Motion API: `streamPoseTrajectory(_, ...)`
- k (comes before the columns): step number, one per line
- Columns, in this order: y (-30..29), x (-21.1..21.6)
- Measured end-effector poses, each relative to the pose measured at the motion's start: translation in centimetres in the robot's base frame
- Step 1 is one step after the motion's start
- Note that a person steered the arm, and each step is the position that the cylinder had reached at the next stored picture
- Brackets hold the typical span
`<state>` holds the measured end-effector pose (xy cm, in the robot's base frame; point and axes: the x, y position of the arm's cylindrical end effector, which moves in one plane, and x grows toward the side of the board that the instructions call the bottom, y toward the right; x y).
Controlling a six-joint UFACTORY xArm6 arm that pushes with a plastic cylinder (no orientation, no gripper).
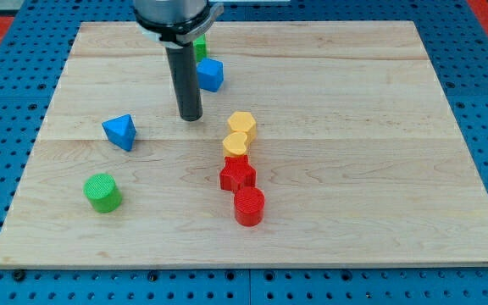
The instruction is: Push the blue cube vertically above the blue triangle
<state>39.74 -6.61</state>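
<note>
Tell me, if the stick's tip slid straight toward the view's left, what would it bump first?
Probably the blue triangle. My tip sits to its right, slightly higher in the view, so it might only clip the triangle's top edge; depth is hard to judge.

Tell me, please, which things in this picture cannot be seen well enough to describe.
- Green block at the view's top: mostly hidden behind the rod, so its shape cannot be told.
- Arm: cut off by the view's top edge; only its grey end and the rod down to my tip show.
- Blue cube: its left edge is covered by the rod, so touching or apart cannot be told.
- Red star: partly hidden by the red cylinder.
</note>
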Motion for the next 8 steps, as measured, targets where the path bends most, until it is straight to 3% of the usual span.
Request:
streamPoseTrajectory(1, 7.6, -2.9)
streamPoseTrajectory(2, 7.2, -7.3)
streamPoseTrajectory(3, 2.7, -9.1)
streamPoseTrajectory(5, -2.5, -8.7)
streamPoseTrajectory(6, 4.5, -4.1)
streamPoseTrajectory(8, 0.0, -5.8)
